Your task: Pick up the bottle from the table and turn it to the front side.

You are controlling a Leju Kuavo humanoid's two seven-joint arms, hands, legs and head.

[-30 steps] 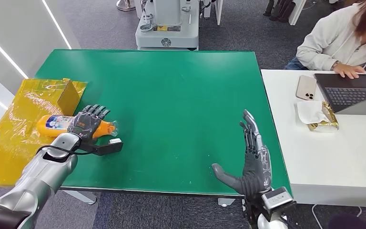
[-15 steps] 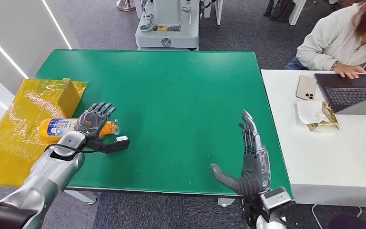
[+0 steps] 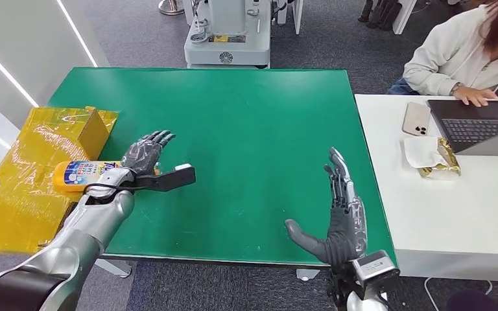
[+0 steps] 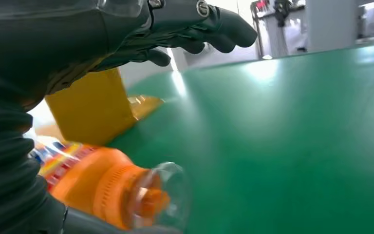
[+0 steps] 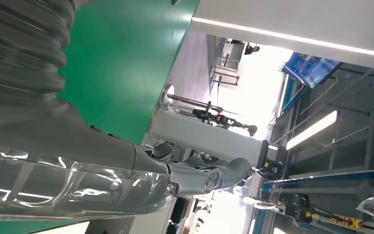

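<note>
bottle (image 3: 81, 173): an orange bottle with a blue and white label is seen lying on its side at the left edge of the green table (image 3: 246, 129), its clear cap (image 4: 168, 190) pointed toward the table's middle.
left hand (image 3: 144, 154): placed just over the bottle's cap end, fingers (image 4: 209, 29) stretched out and spread above it; nothing is gripped, and contact with the bottle cannot be told.
yellow bag (image 3: 19, 188): spread under and beside the bottle's base, draped off the table's left side.
yellow box (image 3: 94, 129): stood just behind the bottle.
right hand (image 3: 343, 214): held flat and open over the near right part of the table, well apart from the bottle.
person (image 3: 467, 52): seated at the white desk (image 3: 454, 214) on the right, a hand laid by a laptop (image 3: 476, 123).
</note>
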